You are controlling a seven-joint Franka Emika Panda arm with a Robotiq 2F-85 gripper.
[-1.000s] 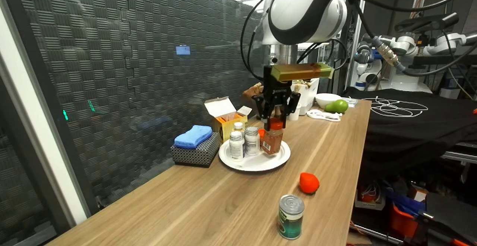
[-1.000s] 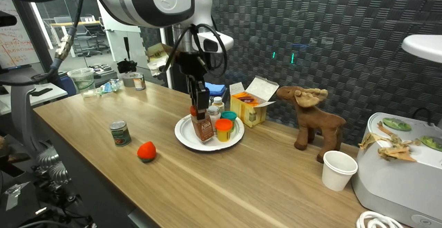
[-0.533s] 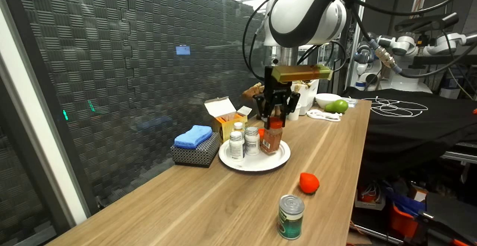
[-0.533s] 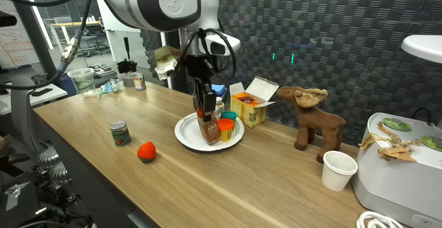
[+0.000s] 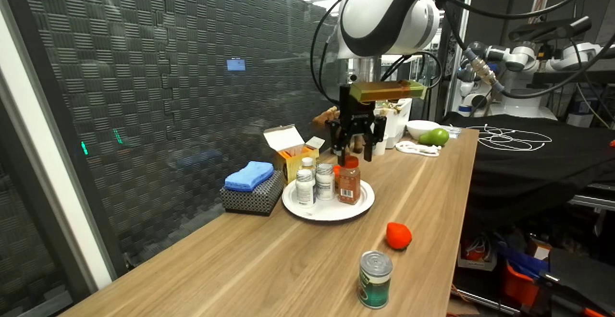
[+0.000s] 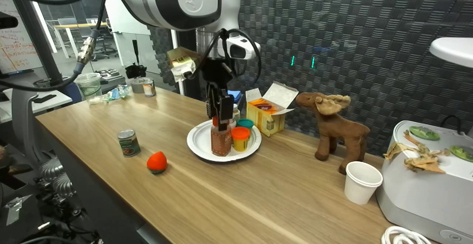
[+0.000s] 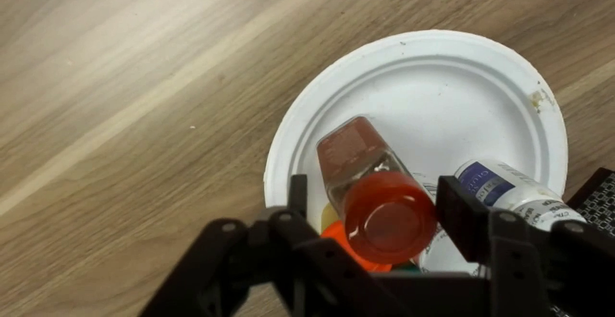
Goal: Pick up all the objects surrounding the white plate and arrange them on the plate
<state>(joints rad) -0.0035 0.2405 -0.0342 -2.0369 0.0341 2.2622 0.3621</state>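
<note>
1. Hours are read around the white plate (image 5: 331, 213) as an exterior view shows it, twelve at the top. Nearest, at five o'clock, a green-labelled can (image 5: 375, 281) stands upright on the wooden table (image 5: 269, 264), silver end up, long axis vertical.
2. Slightly farther, at four o'clock and off the plate, sits the orange-red round piece (image 5: 398, 236), narrower end up, dark green side down.
3. On the plate, between eight and nine, a white pill bottle (image 5: 305, 193) stands cap up; a second white pill bottle (image 5: 325, 183) stands near the middle, likewise upright.
4. At three o'clock on the plate is the red-lidded spice jar (image 5: 349, 182), its lid pointing up toward twelve, its long axis close to vertical.
5. The gripper (image 5: 354, 158) hangs at the top of this jar, fingers pointing down and parted wider than the lid. In the wrist view the lid lies between them with a clear gap on its nine-o'clock side; whether the other finger touches it, I cannot tell.
6. Behind the jar, toward one o'clock, stands a yellow tub (image 6: 240, 144), orange-red lid up; in an exterior view a teal-lidded tub (image 6: 245, 123) stands just behind it, lid up.
7. Beyond the rim, between nine and ten, a blue block (image 5: 250, 176) lies on a dark patterned box (image 5: 253, 196); at eleven stands a yellow-and-white carton (image 5: 289, 165), flaps open.
8. Farthest, at two o'clock, sits a white bowl (image 5: 422, 128).
</note>
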